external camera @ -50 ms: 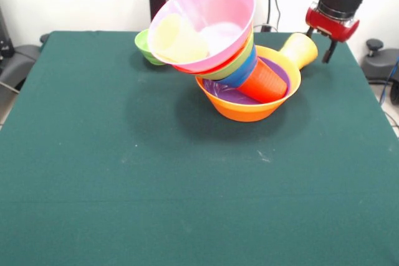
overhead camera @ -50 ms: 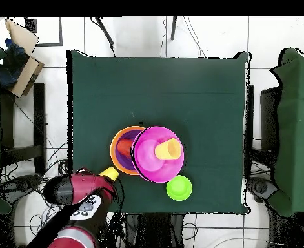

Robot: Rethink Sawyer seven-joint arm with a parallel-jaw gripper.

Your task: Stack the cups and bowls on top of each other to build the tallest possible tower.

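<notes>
Leaning on a green table (external camera @ -50 ms: 124, 172): tower (external camera @ -50 ms: 234, 66) of bowls tilted in an orange bowl (external camera @ -50 ms: 249, 109), pale cup (external camera @ -50 ms: 177, 38) inside the pink bowl (external camera @ -50 ms: 212, 10) on top, yellow cup (external camera @ -50 ms: 299, 50) beside, gripper (external camera @ -50 ms: 318, 45) near it, fingers spread apart.

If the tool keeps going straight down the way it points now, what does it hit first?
Probably the bare table, just beside the yellow cup lying behind the orange bowl. The tool hangs to that cup's side; depth is unclear, so it might clip the cup.
</notes>
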